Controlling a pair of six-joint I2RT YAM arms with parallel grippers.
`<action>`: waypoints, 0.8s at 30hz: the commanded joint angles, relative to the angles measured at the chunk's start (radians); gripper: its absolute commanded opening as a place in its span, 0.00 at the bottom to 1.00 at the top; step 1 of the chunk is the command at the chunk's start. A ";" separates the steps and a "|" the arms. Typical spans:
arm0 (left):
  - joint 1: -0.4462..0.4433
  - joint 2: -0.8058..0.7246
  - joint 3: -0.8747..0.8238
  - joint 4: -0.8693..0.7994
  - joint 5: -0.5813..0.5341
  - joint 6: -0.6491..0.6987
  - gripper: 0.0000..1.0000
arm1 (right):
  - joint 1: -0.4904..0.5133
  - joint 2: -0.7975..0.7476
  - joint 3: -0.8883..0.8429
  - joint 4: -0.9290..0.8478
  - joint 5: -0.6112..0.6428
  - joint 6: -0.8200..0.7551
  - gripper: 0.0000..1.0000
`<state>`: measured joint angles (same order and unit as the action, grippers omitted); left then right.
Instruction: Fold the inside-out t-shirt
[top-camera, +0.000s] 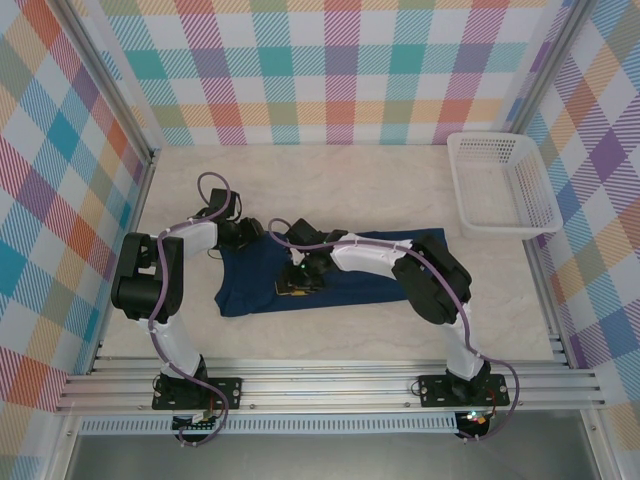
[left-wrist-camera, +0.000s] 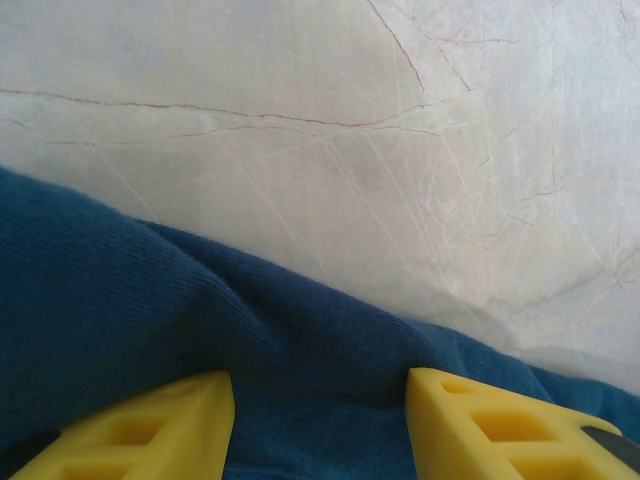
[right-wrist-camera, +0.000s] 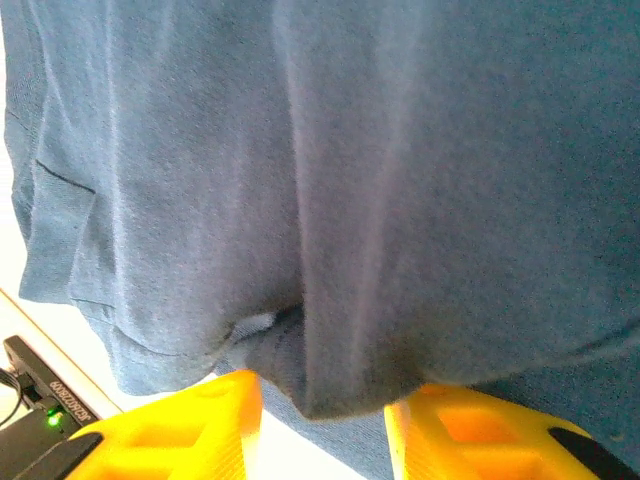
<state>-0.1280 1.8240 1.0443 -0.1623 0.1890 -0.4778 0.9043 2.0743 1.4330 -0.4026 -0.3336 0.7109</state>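
Observation:
The inside-out t-shirt lies as a dark navy band across the middle of the table. My left gripper sits at its far left corner. In the left wrist view its yellow fingers stand apart, tips on the shirt, with a low ridge of cloth running across the left gripper. My right gripper is over the shirt's left half. In the right wrist view a thick fold of the shirt bunches between the fingers of the right gripper, creases running up from the pinch.
A white plastic basket stands at the back right. Bare pale marble tabletop stretches behind the shirt and shows beyond the cloth in the left wrist view. Checked walls close in the left, back and right sides.

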 joint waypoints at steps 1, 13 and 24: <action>0.002 0.032 0.002 -0.048 -0.027 0.021 0.50 | 0.007 0.024 0.027 0.022 -0.002 0.019 0.36; 0.002 0.036 0.009 -0.057 -0.040 0.031 0.50 | 0.006 -0.074 -0.057 -0.016 0.013 0.022 0.05; 0.001 0.056 0.032 -0.065 -0.047 0.042 0.50 | 0.003 -0.105 -0.118 -0.069 0.005 0.004 0.25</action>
<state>-0.1287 1.8378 1.0664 -0.1806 0.1776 -0.4545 0.9043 1.9797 1.3159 -0.4244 -0.3229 0.7242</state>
